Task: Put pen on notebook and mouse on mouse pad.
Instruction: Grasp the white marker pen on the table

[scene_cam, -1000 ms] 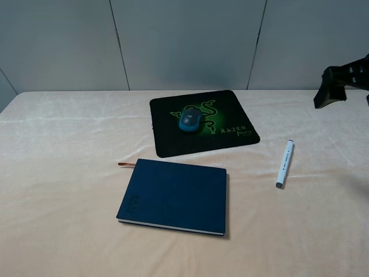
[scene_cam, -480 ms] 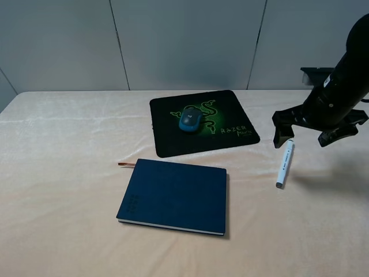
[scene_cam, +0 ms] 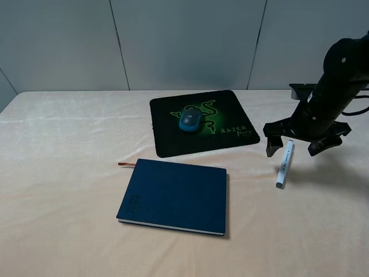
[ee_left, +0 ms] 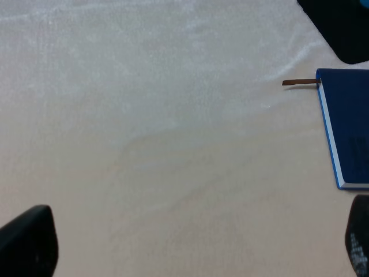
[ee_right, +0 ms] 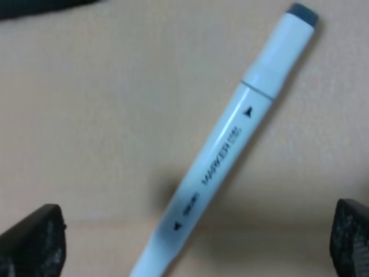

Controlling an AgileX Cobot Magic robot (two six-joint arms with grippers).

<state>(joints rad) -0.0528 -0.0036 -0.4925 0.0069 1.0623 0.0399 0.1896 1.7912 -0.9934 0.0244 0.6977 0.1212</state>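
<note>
1. The right gripper (scene_cam: 292, 148) has come lower and slightly left since half a second ago. Its jaws stand wide apart astride the far end of the white marker pen (scene_cam: 284, 164), gripping nothing.
2. The pen still lies on the cloth (scene_cam: 69, 173), right of the navy notebook (scene_cam: 173, 196). The mouse (scene_cam: 189, 119) stays on the Razer mouse pad (scene_cam: 167, 144).
3. The right wrist view best shows the barrel's dark print. Only the left wrist view shows the left gripper (ee_left: 193, 248), spread wide and empty over bare cloth, left of the notebook.

It looked like a robot lab bench: a cloth-covered table (scene_cam: 57, 190), bare grey wall panels (scene_cam: 184, 40) behind the table, a black robot arm (scene_cam: 340, 75) above it.
</note>
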